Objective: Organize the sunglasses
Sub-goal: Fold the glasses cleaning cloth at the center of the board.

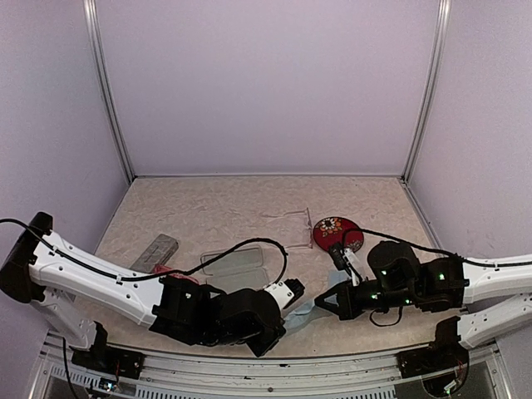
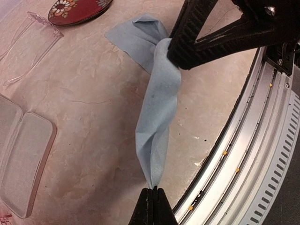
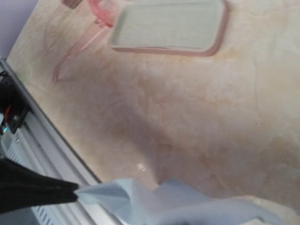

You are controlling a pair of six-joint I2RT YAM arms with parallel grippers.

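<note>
Inspector: Firstly, the sunglasses. Where is each pair?

Officer: The pale clear pair [image 2: 35, 37] lies flat on the table [image 1: 208, 204] with its arms opened out. It is beyond both pincers, on the side away from the arm bases, and well apart from them. The red-pink pair [image 1: 176, 273] lies off to the left of the left pincer and is partly hidden behind that arm. Both pairs lie apart from either pincer.

Inspector: State of the pincers?

Officer: The left pincer [image 2: 152, 193] is closed, clamped on one end of a light-blue cloth [image 2: 159, 103]. The right pincer [image 2: 174, 52] is also closed, nipping the same cloth near its other end. The two tips face each other near the front edge of the table. The cloth runs twisted between them, with a loose corner fanning out past the right pincer.

Inspector: Surroundings?

Officer: A clear case [image 2: 23, 159] lies open between the left pincer and the red-pink pair. A red flowered case [image 2: 77, 9] sits beyond the right pincer, just beside the pale clear pair. A grey case [image 1: 155, 252] lies farthest left, past the red-pink pair. A metal rail [image 2: 243, 154] runs along the table's edge, just on the near side of both pincers.
</note>
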